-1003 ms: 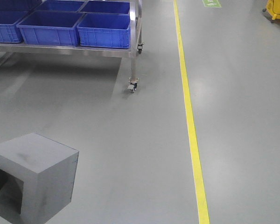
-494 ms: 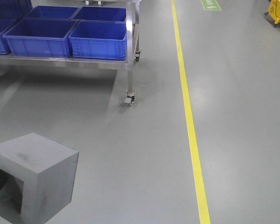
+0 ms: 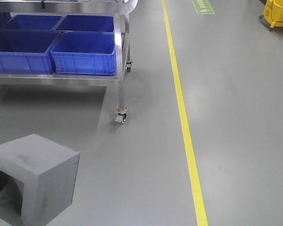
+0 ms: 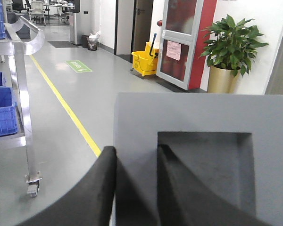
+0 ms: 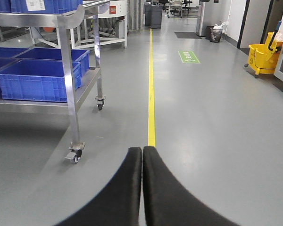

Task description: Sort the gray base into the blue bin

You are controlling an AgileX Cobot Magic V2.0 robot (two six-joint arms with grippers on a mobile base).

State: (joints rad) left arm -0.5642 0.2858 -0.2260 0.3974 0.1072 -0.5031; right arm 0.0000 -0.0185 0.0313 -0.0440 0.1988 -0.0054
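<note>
Rolled nearer the steel cart (image 3: 119, 70) over the last second, sliding the blue bin (image 3: 85, 63) on its lower shelf and the caster (image 3: 120, 117) leftward and lower in the front view, while keeping the gray base (image 3: 35, 181) fixed at the near left corner. Held that base, apparently off the floor, in the left gripper (image 4: 136, 157), clamped on one wall of it, with one finger (image 4: 104, 188) outside and the other down in the square recess. Kept the right gripper (image 5: 142, 157) empty, fingers pressed together. Judged the step as carrying, not yet dropping: well short of the bin, far left. To do it well, probably needed to close in squarely, stay off the cart leg and the upper shelf edge, lift the block over the thick rim, and only then part the fingers, low inside, to avoid a bounce. Gripped off-centre on a single wall, so worth moving gently against tilt. Travelled over a smooth, faintly glossy gray floor (image 3: 236, 141) with a yellow line (image 3: 181, 108) running near to far on the right. Shared the room with a yellow mop bucket (image 3: 276, 12) far right, a potted plant (image 4: 233, 40) and a red-framed door (image 4: 184, 42).
</note>
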